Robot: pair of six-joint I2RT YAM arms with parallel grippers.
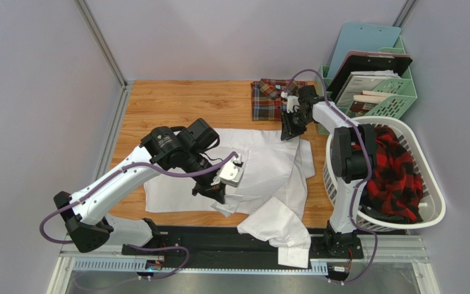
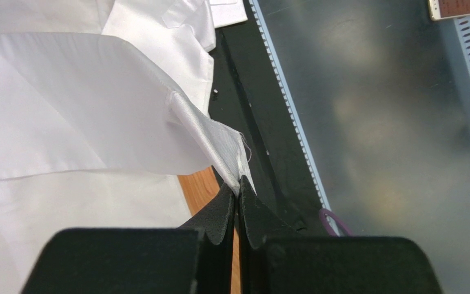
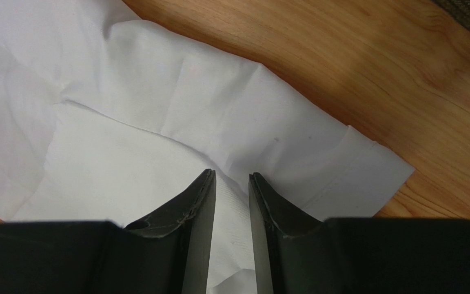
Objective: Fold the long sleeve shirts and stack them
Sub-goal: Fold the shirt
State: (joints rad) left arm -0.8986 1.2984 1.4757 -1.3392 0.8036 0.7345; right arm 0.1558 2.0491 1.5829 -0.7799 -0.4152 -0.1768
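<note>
A white long sleeve shirt (image 1: 256,159) lies spread on the wooden table, one cuffed sleeve (image 1: 283,233) hanging over the near edge. My left gripper (image 1: 214,195) (image 2: 238,190) is shut on a corner of its hem (image 2: 222,144) near the front and holds it lifted. At the shirt's far right my right gripper (image 1: 291,130) (image 3: 232,176) points down, jaws narrowly apart, tips on the white cloth (image 3: 158,122) beside a cuffed sleeve end (image 3: 366,165). The plaid long sleeve shirt (image 1: 269,98) lies folded at the back of the table.
A white laundry basket (image 1: 432,205) holding a red and black checked garment (image 1: 397,174) stands at the right. A green file rack (image 1: 397,95) with folders stands behind it. Black rail (image 2: 262,141) and metal frame run along the near edge.
</note>
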